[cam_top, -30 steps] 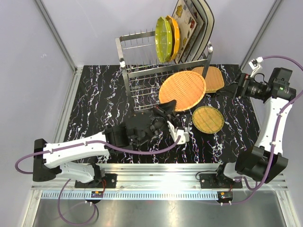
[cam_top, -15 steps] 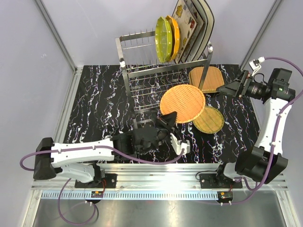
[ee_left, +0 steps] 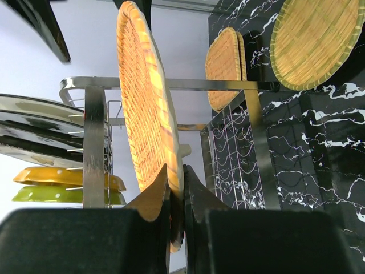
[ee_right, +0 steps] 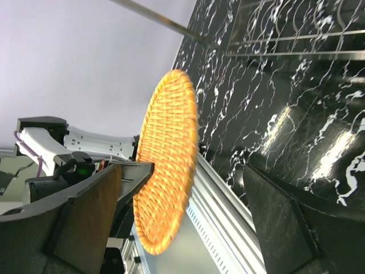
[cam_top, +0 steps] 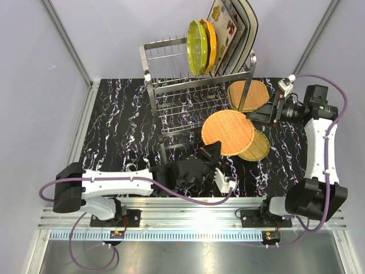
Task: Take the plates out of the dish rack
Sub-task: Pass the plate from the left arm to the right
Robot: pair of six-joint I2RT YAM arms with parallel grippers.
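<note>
My left gripper [cam_top: 212, 152] is shut on the near rim of a large orange-tan woven plate [cam_top: 228, 132] and holds it above the table in front of the dish rack [cam_top: 171, 85]. In the left wrist view the plate [ee_left: 142, 114] stands edge-on between the closed fingers [ee_left: 205, 228]. A smaller woven plate [cam_top: 259, 146] lies partly beneath it, and another [cam_top: 248, 95] lies behind the rack's right post. A yellow-green plate [cam_top: 197, 47], an orange plate [cam_top: 211, 43] and square flowered plates [cam_top: 228, 28] stand on the rack's top tier. My right gripper [cam_top: 268, 114] is open and empty, facing the held plate [ee_right: 168, 160].
The black marbled table [cam_top: 120, 125] spreads left of the rack. The rack's lower wire tier [cam_top: 182, 111] sits close behind the left gripper. The aluminium rail [cam_top: 194, 205] with both arm bases runs along the near edge. Walls enclose the left, back and right.
My left arm has carried the woven plate to the right, over the smaller woven plate. My right gripper has swung left, toward the rack's right side.
</note>
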